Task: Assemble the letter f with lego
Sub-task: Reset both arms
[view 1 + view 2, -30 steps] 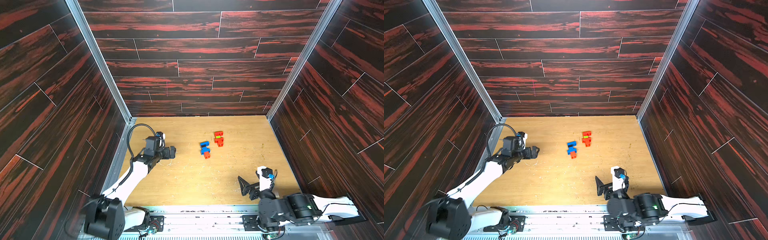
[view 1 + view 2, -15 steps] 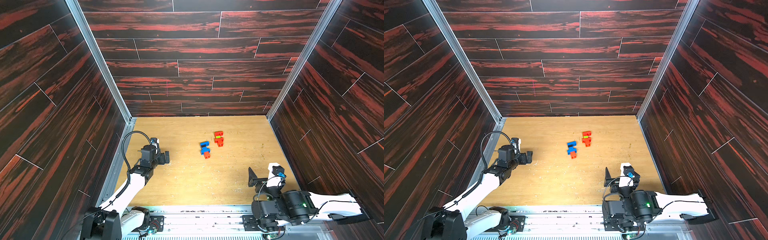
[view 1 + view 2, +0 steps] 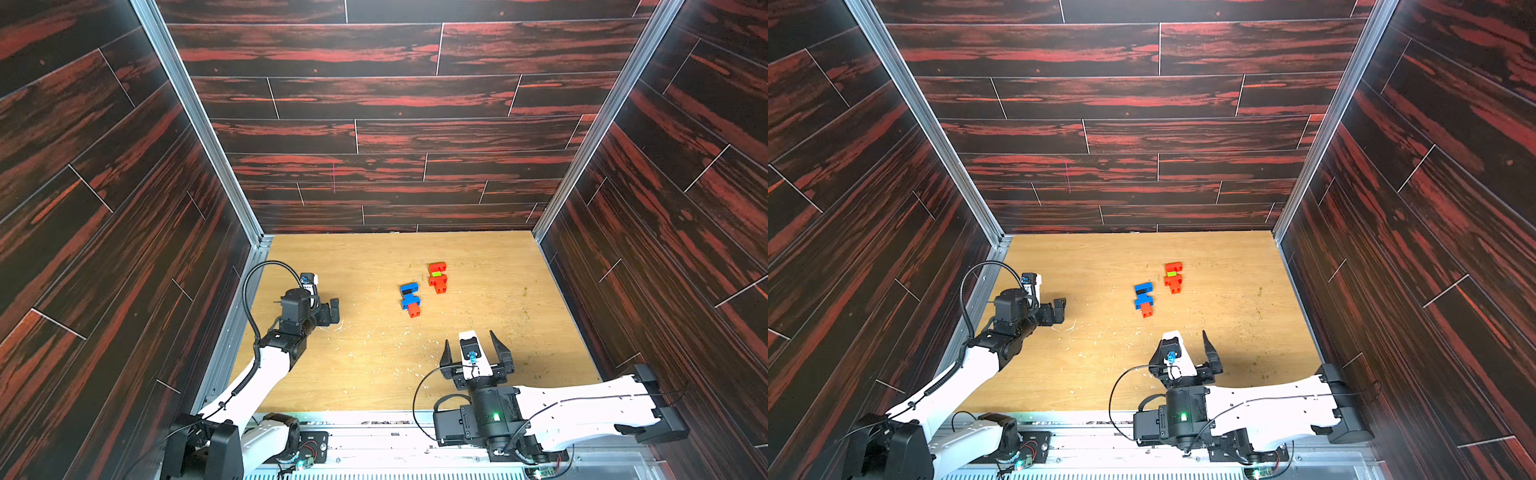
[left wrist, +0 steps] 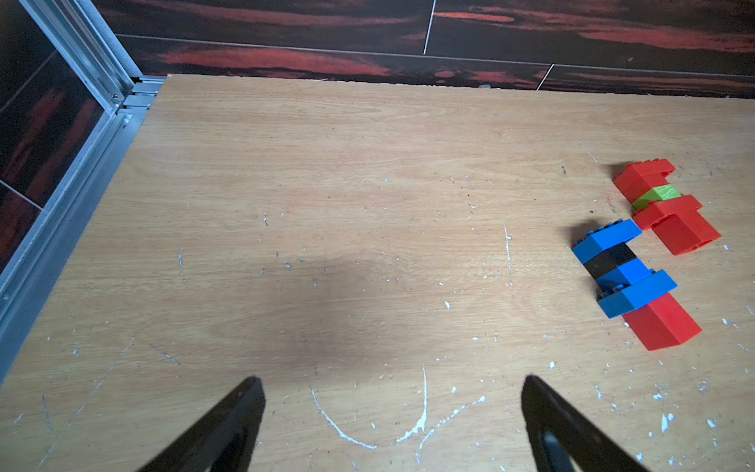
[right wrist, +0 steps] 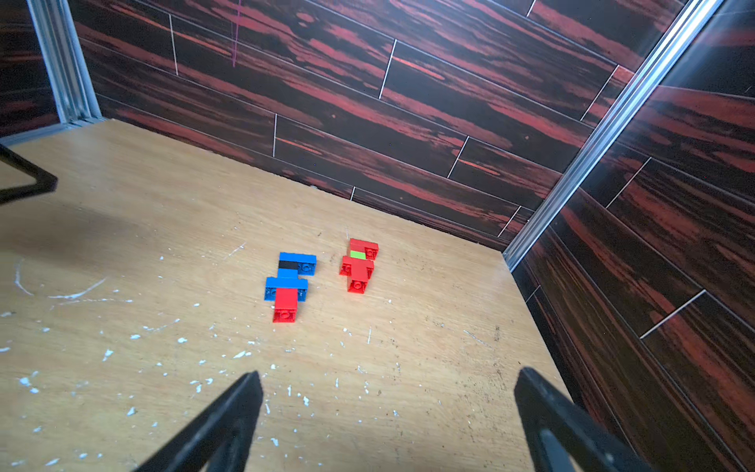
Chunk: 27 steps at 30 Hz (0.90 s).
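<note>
I am holding my left gripper [image 4: 390, 384] with its jaws wide apart and nothing between them, low over the left side of the wooden table [image 3: 374, 257]. My right gripper [image 5: 390, 372] is likewise gaping and empty, hovering near the front edge. The lego is lying mid-table in two joined clusters, well apart from both grippers: a blue, black and red cluster [image 3: 410, 300] and, just beside it (a narrow gap is showing between them), a red and lime green cluster [image 3: 437, 277].
</note>
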Each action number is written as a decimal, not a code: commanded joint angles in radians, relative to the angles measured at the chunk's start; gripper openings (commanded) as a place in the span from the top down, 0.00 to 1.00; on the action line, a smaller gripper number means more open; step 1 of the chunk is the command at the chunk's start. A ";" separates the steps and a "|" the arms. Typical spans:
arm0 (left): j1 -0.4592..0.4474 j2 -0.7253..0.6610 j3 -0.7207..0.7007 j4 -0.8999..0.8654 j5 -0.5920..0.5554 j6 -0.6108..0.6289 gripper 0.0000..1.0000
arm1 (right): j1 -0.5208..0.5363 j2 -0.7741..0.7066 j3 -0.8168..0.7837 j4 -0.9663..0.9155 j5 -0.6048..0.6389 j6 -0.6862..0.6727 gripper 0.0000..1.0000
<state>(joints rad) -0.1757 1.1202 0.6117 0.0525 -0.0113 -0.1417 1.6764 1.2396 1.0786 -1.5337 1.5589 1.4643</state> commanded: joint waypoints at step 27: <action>0.012 -0.013 0.018 -0.020 0.108 -0.001 0.00 | 0.427 -0.086 0.214 0.651 -0.341 -0.925 0.02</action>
<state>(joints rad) -0.1692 1.1267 0.6117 0.0479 0.0734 -0.1402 2.0979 1.1278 1.2449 -1.1347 1.3155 0.8364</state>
